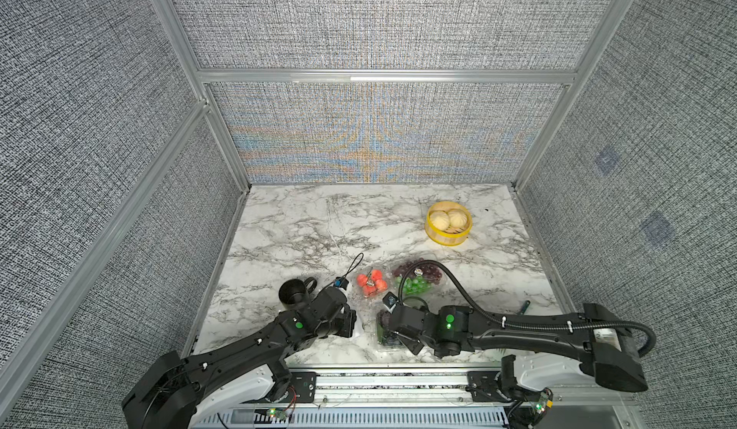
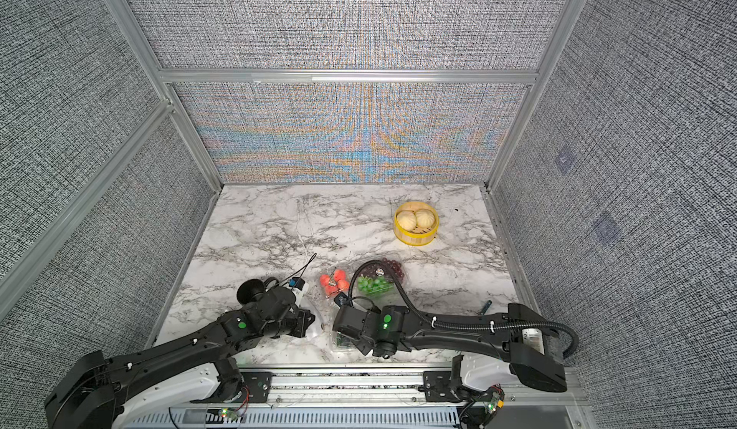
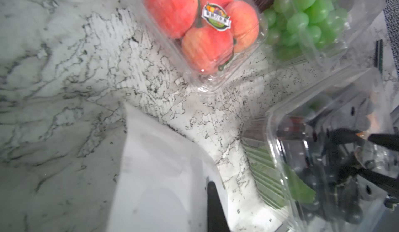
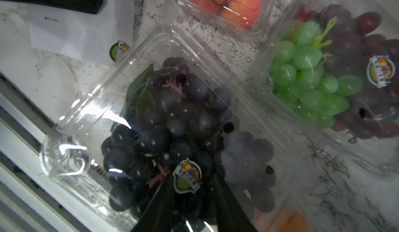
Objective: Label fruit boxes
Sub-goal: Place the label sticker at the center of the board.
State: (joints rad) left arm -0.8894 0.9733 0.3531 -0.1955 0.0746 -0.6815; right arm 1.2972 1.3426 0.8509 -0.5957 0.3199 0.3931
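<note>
In both top views a black cup (image 1: 293, 293) stands at the left of the desk (image 1: 303, 227), beside the left arm. From above, each wrist hides its own fingers, and only the wrist views show them.

The left wrist view shows the left fingers (image 3: 213, 205) closed. The one finger in sight lies across the edge of the white sheet (image 3: 162, 177); I cannot tell whether the sheet is pinched. Only the right wrist view shows a sticker (image 4: 119, 50) on that sheet.

Next comes the red-fruit box (image 1: 371, 281), shut, with a few red fruits inside. The label (image 3: 216, 16) on its lid is a mere speck from above but clear in the left wrist view.

Just right of it, the mixed-grape box (image 1: 416, 277) holds green grapes on its near side and purple ones behind. The right wrist view shows a second label (image 4: 381, 71) over the purple bunch.

In front of these two, at the desk's near edge, the dark-grape box (image 4: 172, 123) holds blue-black grapes and a green leaf. From above, the right wrist covers most of it. The right fingers (image 4: 157, 211) stand apart over its lid and grip nothing. A third label (image 4: 187, 176) lies on the lid between their tips.

Far back on the right, a yellow steamer (image 1: 447, 223) holds two pale buns.
</note>
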